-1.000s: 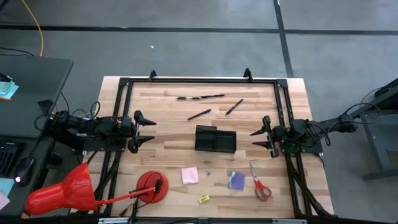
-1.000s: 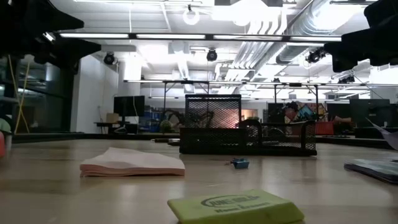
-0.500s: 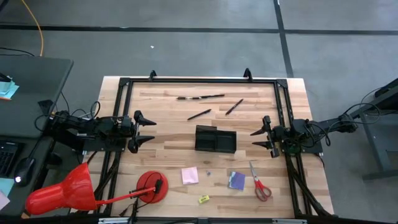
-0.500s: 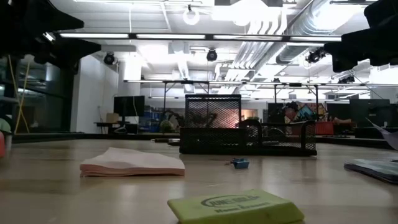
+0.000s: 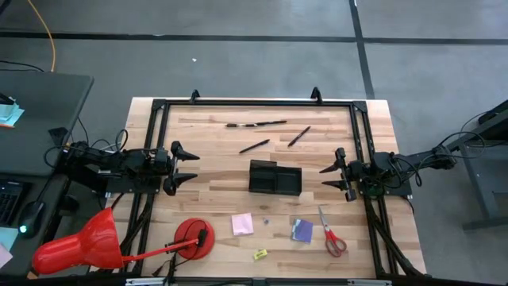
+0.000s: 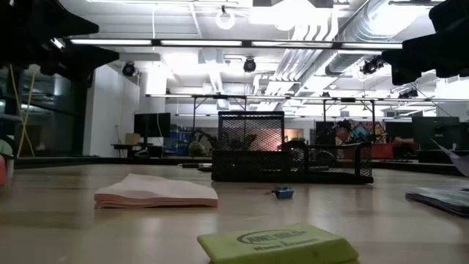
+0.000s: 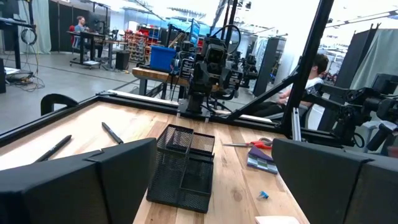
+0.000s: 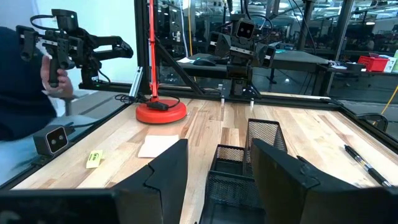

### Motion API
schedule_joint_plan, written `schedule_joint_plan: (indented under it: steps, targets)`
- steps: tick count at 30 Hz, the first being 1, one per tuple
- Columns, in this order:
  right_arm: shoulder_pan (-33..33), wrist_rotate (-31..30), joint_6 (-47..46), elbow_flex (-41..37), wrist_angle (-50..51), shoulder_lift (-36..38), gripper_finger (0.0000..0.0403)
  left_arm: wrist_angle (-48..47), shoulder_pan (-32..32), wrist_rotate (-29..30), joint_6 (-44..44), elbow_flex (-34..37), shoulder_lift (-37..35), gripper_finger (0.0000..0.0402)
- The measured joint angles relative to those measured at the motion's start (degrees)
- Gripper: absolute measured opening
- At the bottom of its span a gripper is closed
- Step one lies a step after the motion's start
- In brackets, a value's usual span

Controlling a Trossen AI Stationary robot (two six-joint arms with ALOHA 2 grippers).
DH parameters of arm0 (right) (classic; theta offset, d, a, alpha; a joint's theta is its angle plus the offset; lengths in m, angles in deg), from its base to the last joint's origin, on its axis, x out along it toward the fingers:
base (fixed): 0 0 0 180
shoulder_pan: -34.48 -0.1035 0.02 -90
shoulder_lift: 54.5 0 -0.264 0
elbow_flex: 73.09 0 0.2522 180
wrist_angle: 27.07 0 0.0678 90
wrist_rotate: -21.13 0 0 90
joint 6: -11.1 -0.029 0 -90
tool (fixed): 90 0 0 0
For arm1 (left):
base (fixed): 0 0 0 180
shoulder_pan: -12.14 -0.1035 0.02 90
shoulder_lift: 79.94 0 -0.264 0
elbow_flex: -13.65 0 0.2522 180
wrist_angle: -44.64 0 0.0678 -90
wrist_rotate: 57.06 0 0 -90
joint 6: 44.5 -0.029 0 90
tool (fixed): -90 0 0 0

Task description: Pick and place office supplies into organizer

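Note:
The black mesh organizer stands on the middle of the wooden table. Three dark pens lie beyond it, toward the far edge. Nearer the front lie a pink sticky pad, a purple pad, red-handled scissors and a small yellow eraser. My left gripper hovers open at the table's left side, pointing level toward the organizer. My right gripper hovers open at the right side, facing the organizer. Neither holds anything.
A red cone and a red disc with a stick sit at the front left. Black frame rails run along the far, left and right edges. A person sits beyond the table's front side.

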Motion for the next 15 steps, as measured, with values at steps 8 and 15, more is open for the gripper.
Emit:
schedule_joint_plan:
  steps: [8, 15]
  targets:
    - [-0.01, -0.01, 0.01, -0.01, -0.01, 0.00, 0.0167, 0.11, -0.02, -0.02, 11.09, 0.00, 0.00, 0.0312]
    - [-0.03, 0.63, -4.40, -0.02, -7.65, -0.01, 0.0167, 0.24, -0.02, -0.04, 16.68, 0.00, 0.00, 0.0312]
